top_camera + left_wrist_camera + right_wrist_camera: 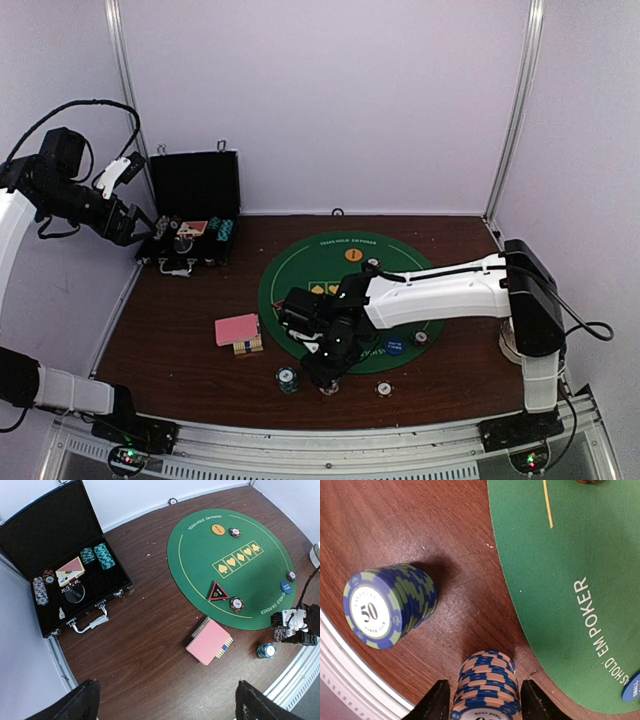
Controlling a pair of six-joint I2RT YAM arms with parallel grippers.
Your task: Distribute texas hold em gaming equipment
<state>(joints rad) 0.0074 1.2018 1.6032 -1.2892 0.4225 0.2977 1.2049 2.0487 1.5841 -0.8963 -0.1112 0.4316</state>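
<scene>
My right gripper (485, 705) is low over the table by the mat's near edge, jaws either side of a standing stack of orange-and-blue poker chips (487, 682) with a thin gap on each side. A blue-green stack marked 50 (385, 605) stands to its left, also visible in the top view (288, 379). Pink-backed cards (209, 641) lie on the wood beside the green mat (200, 555). The mat carries a red-black triangle marker (218, 591), an orange button (217, 529), a blue button (286, 586) and single chips (236, 602). My left gripper (167, 700) is open and empty, high near the case.
An open black hinged case (30, 540) at the far left holds more chip stacks, a card deck and small items. A single chip (384, 388) lies near the table's front edge. A metal rail (350, 680) runs along that edge, close to the stacks.
</scene>
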